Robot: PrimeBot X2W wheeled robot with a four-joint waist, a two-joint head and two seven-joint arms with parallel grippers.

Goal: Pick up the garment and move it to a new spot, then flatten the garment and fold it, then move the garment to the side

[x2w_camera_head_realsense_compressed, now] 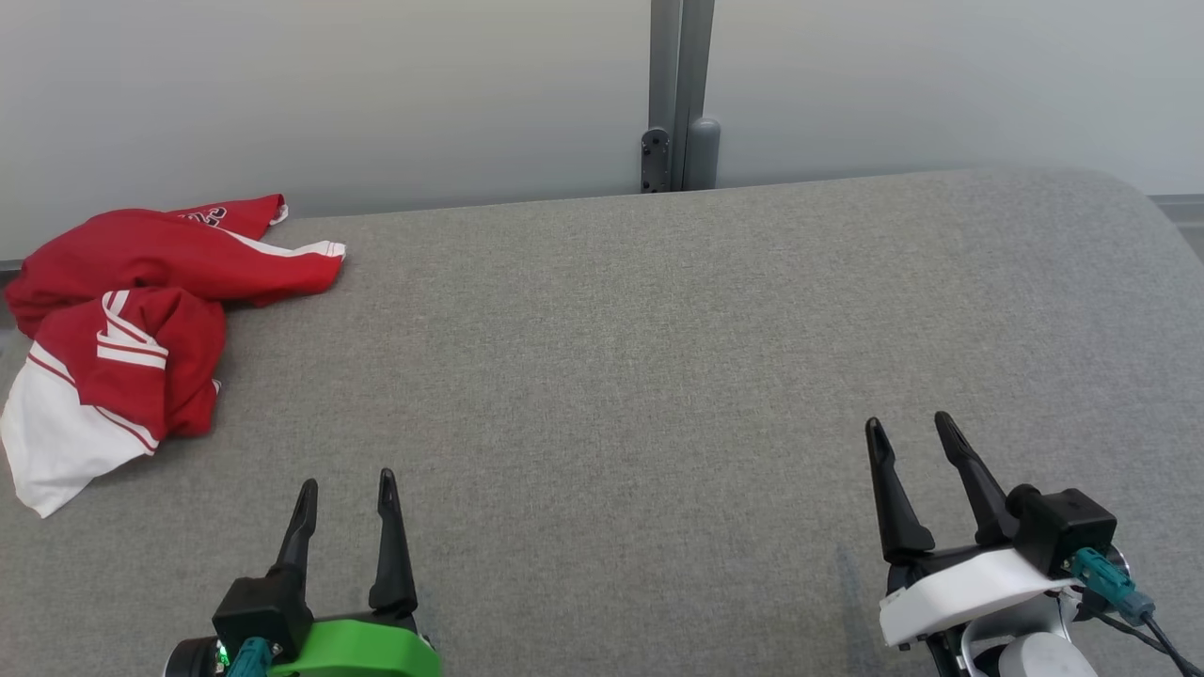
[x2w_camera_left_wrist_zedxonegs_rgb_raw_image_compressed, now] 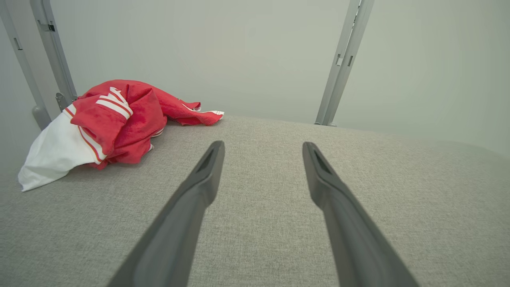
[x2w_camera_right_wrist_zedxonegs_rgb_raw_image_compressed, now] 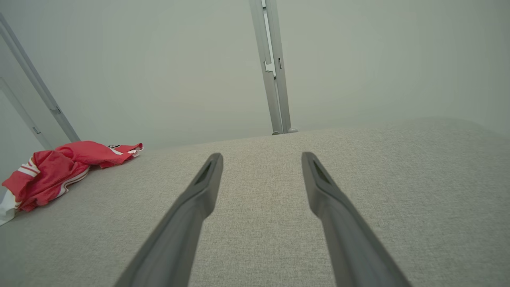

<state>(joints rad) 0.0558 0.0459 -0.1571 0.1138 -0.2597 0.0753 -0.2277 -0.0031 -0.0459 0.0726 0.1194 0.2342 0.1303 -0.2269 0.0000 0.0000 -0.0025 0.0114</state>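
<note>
Left gripper (x2w_camera_head_realsense_compressed: 347, 481) hovers over the near left of the gray padded table (x2w_camera_head_realsense_compressed: 611, 376), right gripper (x2w_camera_head_realsense_compressed: 909, 421) over the near right. Both have their fingers spread wide with nothing between them. The garment (x2w_camera_head_realsense_compressed: 141, 310), red with white stripes and a white panel, lies crumpled at the table's far left edge, well apart from both grippers. A gray post (x2w_camera_head_realsense_compressed: 679, 94) stands behind the table.
</note>
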